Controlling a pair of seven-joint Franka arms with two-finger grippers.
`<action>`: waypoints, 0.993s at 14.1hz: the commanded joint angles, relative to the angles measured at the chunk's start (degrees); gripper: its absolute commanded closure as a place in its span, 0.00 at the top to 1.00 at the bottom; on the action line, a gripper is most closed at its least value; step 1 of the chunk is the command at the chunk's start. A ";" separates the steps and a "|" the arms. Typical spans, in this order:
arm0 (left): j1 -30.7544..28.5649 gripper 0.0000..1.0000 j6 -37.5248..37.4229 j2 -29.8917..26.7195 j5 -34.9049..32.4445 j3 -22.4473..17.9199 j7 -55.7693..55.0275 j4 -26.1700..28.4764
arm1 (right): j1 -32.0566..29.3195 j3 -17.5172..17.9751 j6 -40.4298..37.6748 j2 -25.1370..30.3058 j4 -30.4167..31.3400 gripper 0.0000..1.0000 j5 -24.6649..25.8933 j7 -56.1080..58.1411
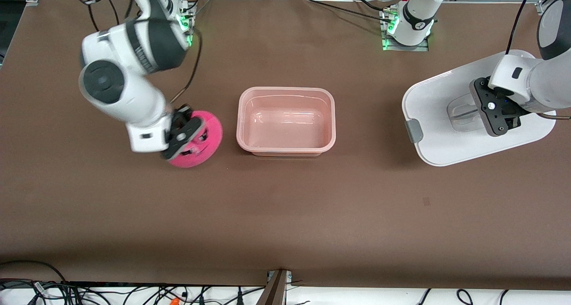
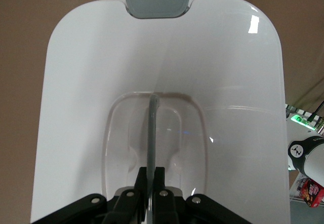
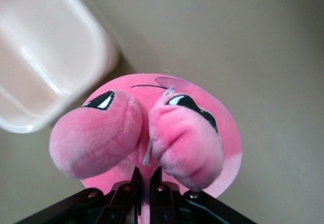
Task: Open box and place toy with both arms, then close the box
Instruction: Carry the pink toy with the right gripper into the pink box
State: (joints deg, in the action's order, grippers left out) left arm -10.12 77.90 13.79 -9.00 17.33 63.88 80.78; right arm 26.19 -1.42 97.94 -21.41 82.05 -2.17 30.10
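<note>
The white lid (image 1: 446,117) hangs off the tub at the left arm's end, the left gripper (image 2: 150,183) clamped on its clear handle (image 2: 152,133) — a thin hold, so the lid could swing or slip. The open pink box (image 1: 286,121) sits mid-table. Beside it, the right gripper (image 3: 146,181) pinches the toy (image 1: 196,140) — soft plush may squirm free or snag the rim.
</note>
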 commanded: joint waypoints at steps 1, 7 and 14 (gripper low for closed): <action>0.19 0.00 -1.96 0.80 -0.84 0.25 1.16 -2.21 | 7.88 -0.51 -3.89 -0.74 -4.53 0.00 2.23 3.73; 0.10 0.00 -2.66 0.80 -0.75 0.25 1.08 -2.20 | 18.61 -0.51 -3.11 -3.98 -8.22 0.00 3.57 3.04; -0.34 0.00 -3.28 0.89 -0.75 0.25 1.16 -2.20 | 22.67 -0.51 2.16 -12.68 -8.14 0.00 4.54 -1.54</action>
State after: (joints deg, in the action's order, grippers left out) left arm -10.28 76.24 13.87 -9.00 17.32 63.88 80.75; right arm 47.74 -1.18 100.40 -31.11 76.42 1.53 29.62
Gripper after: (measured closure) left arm 0.930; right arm 0.925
